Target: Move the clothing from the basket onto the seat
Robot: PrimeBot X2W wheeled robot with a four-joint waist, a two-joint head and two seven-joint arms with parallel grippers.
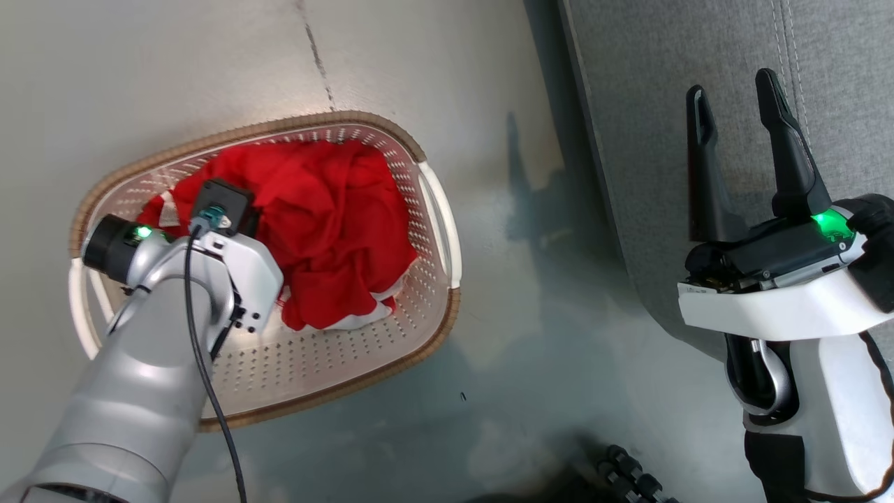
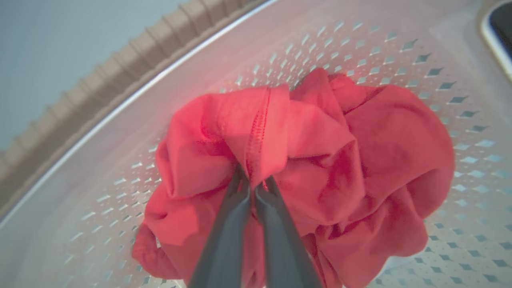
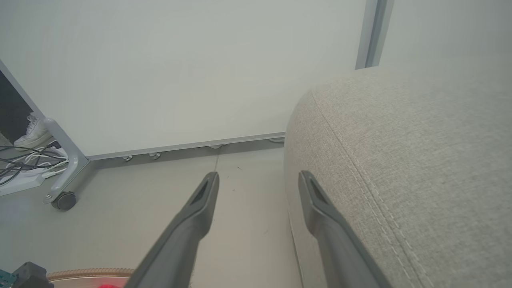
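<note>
The cream perforated basket (image 1: pixel 244 133) with a brown rim stands on the floor at the left. A heap of red clothing (image 1: pixel 328 209) with white edges lies in it. My left arm's wrist (image 1: pixel 230 258) reaches down into the basket and hides the fingers in the head view. In the left wrist view my left gripper (image 2: pixel 253 184) is shut on a fold of the red clothing (image 2: pixel 340 160). My right gripper (image 1: pixel 732 87) stands open and empty over the edge of the grey seat (image 1: pixel 663 105). Its own view shows the right gripper (image 3: pixel 259 176) beside the seat (image 3: pixel 400 160).
Bare grey floor (image 1: pixel 531 293) separates basket and seat. A pale partition panel on a wheeled foot (image 3: pixel 64 200) stands beyond, with cables (image 3: pixel 20 160) and a white shoe (image 3: pixel 32 132) at its left. A dark ribbed part (image 1: pixel 628 475) shows at the bottom edge.
</note>
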